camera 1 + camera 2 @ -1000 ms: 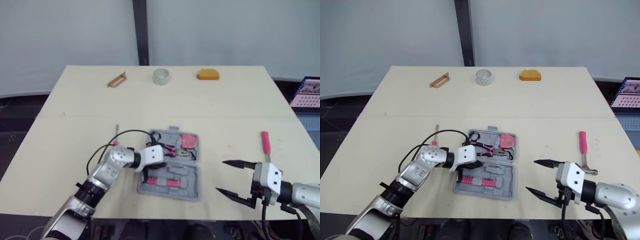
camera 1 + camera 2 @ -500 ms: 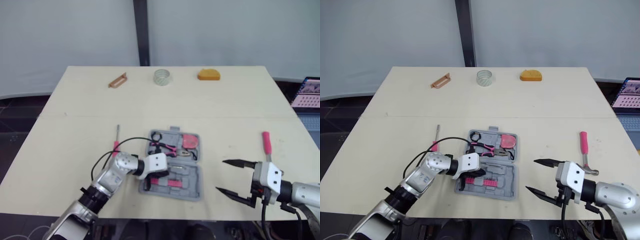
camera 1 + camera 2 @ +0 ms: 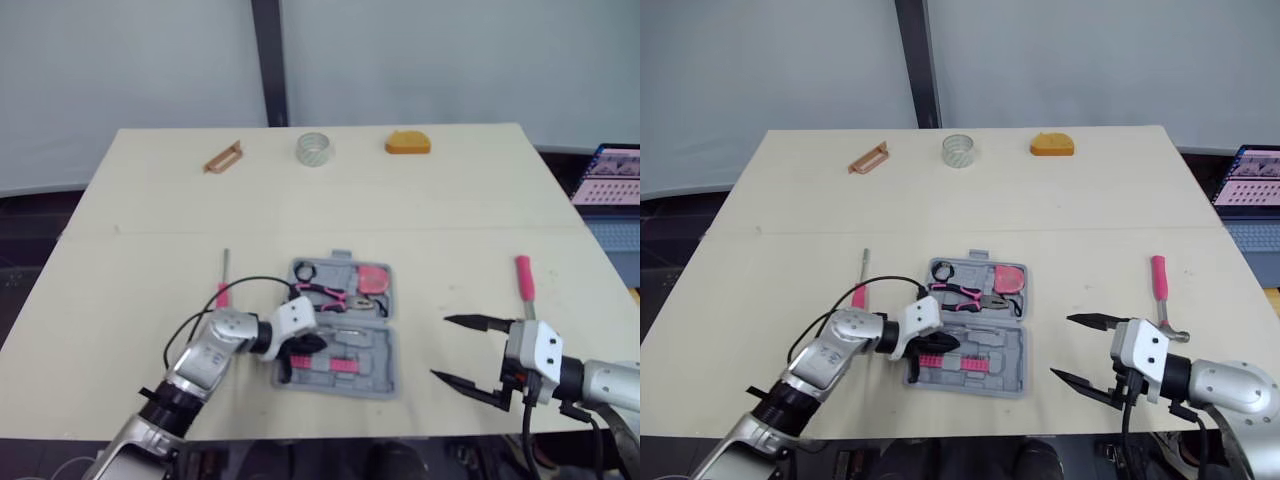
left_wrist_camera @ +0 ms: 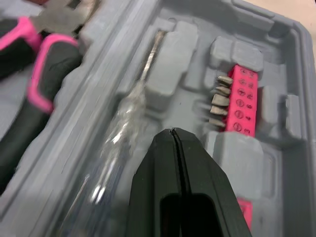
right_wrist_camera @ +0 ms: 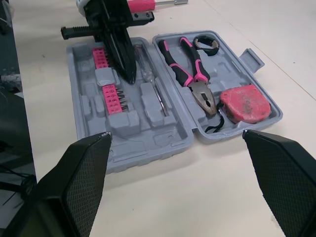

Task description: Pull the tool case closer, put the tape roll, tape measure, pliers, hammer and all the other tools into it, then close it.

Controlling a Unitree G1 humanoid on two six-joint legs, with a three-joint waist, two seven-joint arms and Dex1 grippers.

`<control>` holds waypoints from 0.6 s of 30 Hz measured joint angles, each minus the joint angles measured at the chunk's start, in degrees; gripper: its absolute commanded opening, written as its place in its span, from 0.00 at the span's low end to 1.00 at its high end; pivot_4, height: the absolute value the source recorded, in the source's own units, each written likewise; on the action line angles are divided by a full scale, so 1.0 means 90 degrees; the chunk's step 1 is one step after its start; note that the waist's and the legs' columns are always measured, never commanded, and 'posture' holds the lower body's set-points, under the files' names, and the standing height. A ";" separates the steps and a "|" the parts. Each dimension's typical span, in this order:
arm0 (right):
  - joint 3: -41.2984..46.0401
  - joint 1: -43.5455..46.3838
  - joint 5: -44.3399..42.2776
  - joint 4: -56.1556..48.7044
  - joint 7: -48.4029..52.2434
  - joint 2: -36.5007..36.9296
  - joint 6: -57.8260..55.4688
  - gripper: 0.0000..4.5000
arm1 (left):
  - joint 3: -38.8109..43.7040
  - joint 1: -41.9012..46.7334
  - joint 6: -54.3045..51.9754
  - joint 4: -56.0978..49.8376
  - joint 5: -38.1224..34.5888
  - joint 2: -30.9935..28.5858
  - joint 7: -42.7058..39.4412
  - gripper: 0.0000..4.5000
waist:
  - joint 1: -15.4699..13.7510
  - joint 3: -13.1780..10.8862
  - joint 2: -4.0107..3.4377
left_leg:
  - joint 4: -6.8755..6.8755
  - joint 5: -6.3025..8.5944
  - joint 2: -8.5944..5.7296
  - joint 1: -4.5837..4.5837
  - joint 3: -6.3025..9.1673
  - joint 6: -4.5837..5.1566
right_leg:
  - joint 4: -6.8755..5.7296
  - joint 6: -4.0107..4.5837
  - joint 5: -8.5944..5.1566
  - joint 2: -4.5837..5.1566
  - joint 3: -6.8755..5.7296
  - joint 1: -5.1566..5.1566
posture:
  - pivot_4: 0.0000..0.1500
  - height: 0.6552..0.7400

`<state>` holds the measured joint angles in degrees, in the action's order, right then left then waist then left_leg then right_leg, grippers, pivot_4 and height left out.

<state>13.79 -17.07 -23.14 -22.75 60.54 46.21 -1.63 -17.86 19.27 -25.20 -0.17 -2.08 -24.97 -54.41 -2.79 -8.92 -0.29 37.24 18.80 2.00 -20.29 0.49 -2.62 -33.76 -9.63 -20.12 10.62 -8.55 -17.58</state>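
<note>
The grey tool case (image 3: 378,352) lies open in the middle of the table. Its far half holds the pink-handled pliers (image 3: 325,293) and the red tape measure (image 3: 373,279). Its near half holds a pink bit holder (image 5: 109,84) and a clear-handled screwdriver (image 4: 123,123). My left gripper (image 3: 303,344) is shut on nothing, its tip over the near half beside the clear screwdriver. My right gripper (image 3: 440,348) hangs open to the right of the case. The hammer (image 3: 523,280) lies at the right. A pink screwdriver (image 3: 223,285) lies left of the case, and the tape roll (image 3: 314,149) stands at the far edge.
An orange object (image 3: 407,144) and a brown bracket-like piece (image 3: 222,158) lie at the far edge beside the tape roll. A laptop (image 3: 610,175) sits off the table's right side. Bare tabletop (image 3: 450,230) lies between the case and the far objects.
My left gripper has drawn back toward me, from beside the pliers to over the case's near half. The right gripper has not moved. The camera has shifted slightly.
</note>
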 measured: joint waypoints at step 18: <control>-0.0259 -0.0165 0.0023 -0.0114 -0.0042 -0.0263 -0.0102 1.00 | 0.3460 -0.2470 0.0178 -0.2480 -0.2812 -0.1368 -0.0845 0.64 | 0.0139 -0.0091 0.0001 | -0.0009 0.0002 0.0004 -0.0002 0.0001 -0.0003 | 0.0011 -0.0002 0.0001 0.0000 0.0000 -0.0003 | 1.00 1.00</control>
<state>11.45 -18.55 -22.93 -23.77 60.16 43.84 -2.56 13.28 -2.96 -23.60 -22.49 -27.38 -37.28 -62.01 -1.54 -9.74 -0.28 37.16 18.82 2.04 -20.31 0.50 -2.65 -33.66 -9.65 -20.11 10.62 -8.54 -17.61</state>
